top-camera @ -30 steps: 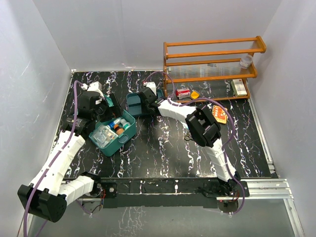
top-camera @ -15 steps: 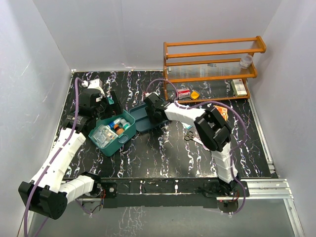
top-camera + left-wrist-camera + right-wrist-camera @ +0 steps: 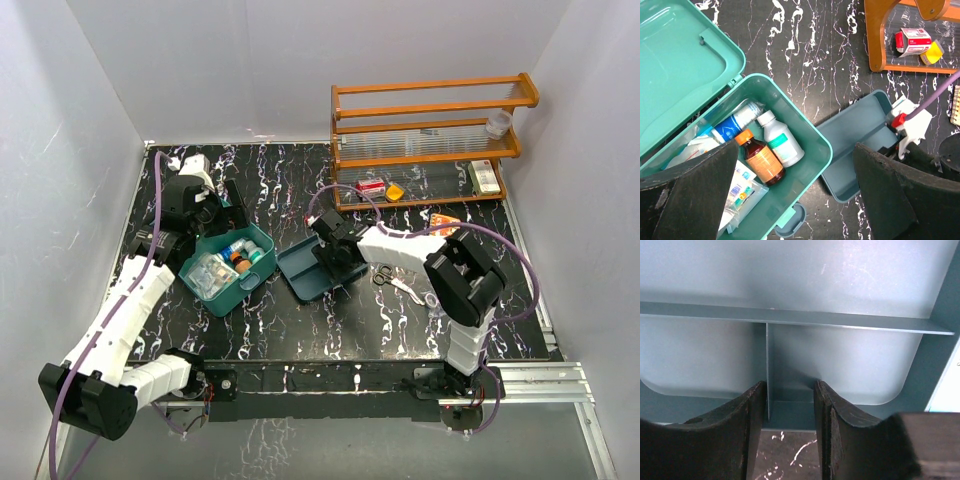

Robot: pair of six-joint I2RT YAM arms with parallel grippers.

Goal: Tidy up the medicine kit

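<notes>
One black, white-veined table is holding everything. On its left side the teal-green plastic medicine kit box is sitting open, under the left gripper, which is hanging wide open and empty. Just beside the box a darker blue-teal divided plastic tray is lying. The right gripper is straddling the tray's thin divider; whether it is squeezing cannot be told.

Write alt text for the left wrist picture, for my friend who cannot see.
An open teal medicine kit holds a brown bottle with an orange cap, a white bottle and packets, its lid flipped back at upper left. A darker blue tray lies beside it on a black marbled table, and two dark fingers spread wide frame the bottom.
</notes>
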